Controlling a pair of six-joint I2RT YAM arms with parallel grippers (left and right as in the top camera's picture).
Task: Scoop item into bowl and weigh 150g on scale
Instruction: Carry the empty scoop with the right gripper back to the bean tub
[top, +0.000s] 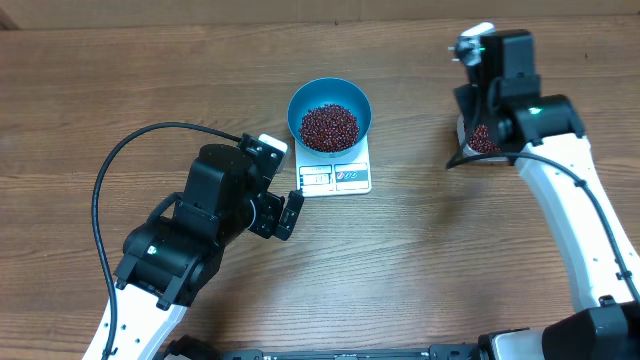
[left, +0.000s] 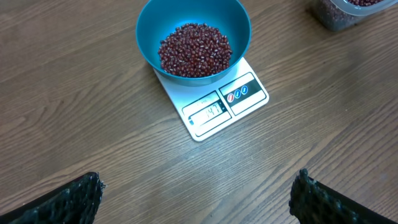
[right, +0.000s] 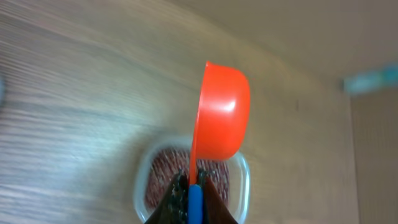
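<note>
Sitting on the white scale (top: 335, 178) just above the centre of the overhead frame, the blue bowl (top: 300, 100) is seen with a heap of dark red beans (top: 329, 126) covering its bottom. The scale is laid flat on the wooden bench (top: 120, 80), and its display (left: 206, 112) is turned toward the lower edge of the frame; digits are shown there, but they cannot be read with certainty. The bowl is placed on the far part of the scale, so the display strip is left uncovered.

The left end effector (top: 278, 183) is held wide open and empty, just to the lower left of the scale and apart from it; in the left wrist view only its two dark fingertips (left: 81, 196) are seen at the bottom corners, with bare bench between them.

At the upper right of the overhead frame, the right end effector (right: 189, 196) is closed on the handle of an orange scoop (right: 221, 112). The scoop is held tipped on edge above a clear container (right: 242, 180) in which more beans are kept. Whether anything is in the scoop cannot be told
</note>
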